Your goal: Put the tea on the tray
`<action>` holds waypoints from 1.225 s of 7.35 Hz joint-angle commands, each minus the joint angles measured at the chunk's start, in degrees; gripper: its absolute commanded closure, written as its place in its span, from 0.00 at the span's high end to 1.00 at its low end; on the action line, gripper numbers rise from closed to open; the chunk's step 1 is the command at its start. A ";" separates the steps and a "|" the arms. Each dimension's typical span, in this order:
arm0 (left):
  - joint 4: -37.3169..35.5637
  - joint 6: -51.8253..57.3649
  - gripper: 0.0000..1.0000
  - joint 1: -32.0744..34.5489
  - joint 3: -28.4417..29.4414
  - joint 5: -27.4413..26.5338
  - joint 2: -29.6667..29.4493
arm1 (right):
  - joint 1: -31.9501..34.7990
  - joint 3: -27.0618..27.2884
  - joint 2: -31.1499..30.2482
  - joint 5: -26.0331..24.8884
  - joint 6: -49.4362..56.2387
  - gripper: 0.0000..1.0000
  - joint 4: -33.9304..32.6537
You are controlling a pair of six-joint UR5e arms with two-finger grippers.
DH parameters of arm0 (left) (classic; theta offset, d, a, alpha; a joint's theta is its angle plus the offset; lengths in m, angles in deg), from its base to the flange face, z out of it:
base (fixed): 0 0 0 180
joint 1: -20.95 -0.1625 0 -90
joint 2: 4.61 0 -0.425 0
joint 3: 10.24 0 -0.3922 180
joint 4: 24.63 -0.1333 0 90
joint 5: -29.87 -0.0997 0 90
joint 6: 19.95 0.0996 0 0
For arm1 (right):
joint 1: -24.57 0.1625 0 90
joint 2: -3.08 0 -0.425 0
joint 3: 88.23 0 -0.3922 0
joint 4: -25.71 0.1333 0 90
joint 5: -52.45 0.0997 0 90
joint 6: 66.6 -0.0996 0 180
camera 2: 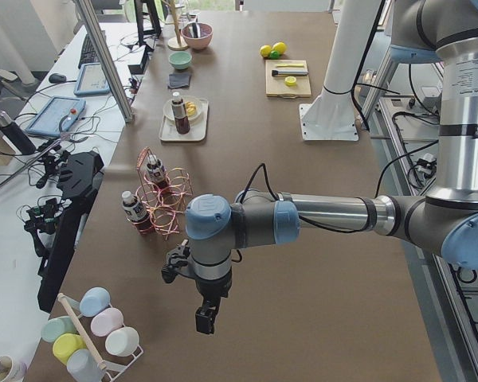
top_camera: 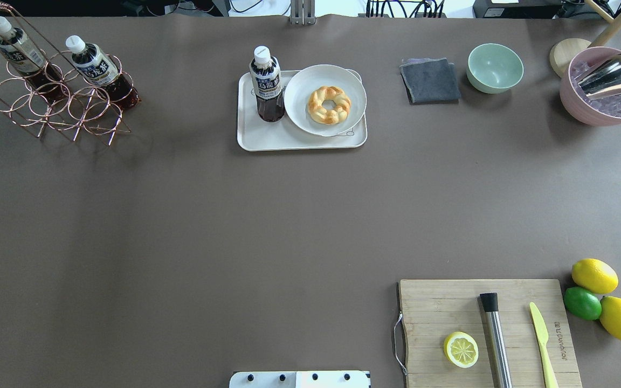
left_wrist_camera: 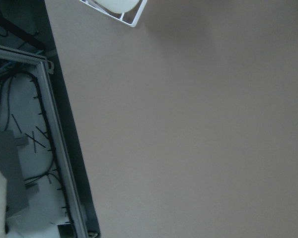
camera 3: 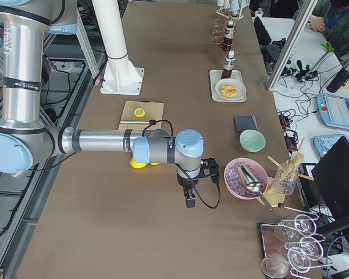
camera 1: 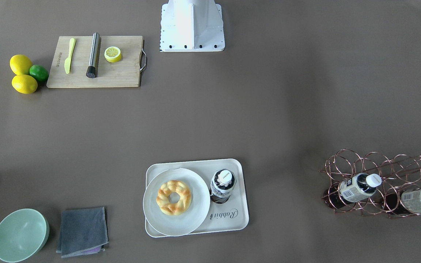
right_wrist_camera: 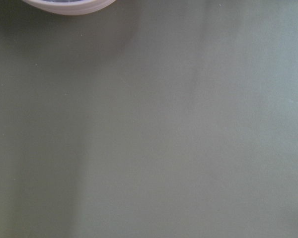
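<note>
Tea point(top_camera: 267, 86) stands up on the tray point(top_camera: 278, 137), just beside the plate point(top_camera: 298, 116). My left fingers point(camera 2: 205, 320) and right fingers point(camera 3: 190, 201) hang far off at the table point(top_camera: 181, 215) ends; I cannot tell if they are spread. Job looks done, so best not bump it.
</note>
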 commanded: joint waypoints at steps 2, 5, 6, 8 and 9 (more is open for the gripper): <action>-0.01 -0.17 1.00 0.01 1.07 6.95 2.88 | -0.53 -1.51 -0.06 -0.51 0.25 1.00 0.07; 0.07 0.10 1.00 -0.60 2.31 6.78 2.80 | -0.97 -1.51 -0.06 -0.51 0.25 1.00 0.16; 0.16 -0.25 1.00 -1.39 2.22 6.95 2.71 | -0.97 -1.69 -0.32 -0.68 0.25 1.00 0.08; 0.16 -7.66 1.00 -7.61 1.00 7.04 2.10 | -0.97 -1.69 -0.41 -0.60 0.25 1.00 0.07; 0.16 -10.33 1.00 -8.50 -0.66 7.04 2.44 | -0.97 -1.69 -0.41 -0.51 0.25 1.00 0.07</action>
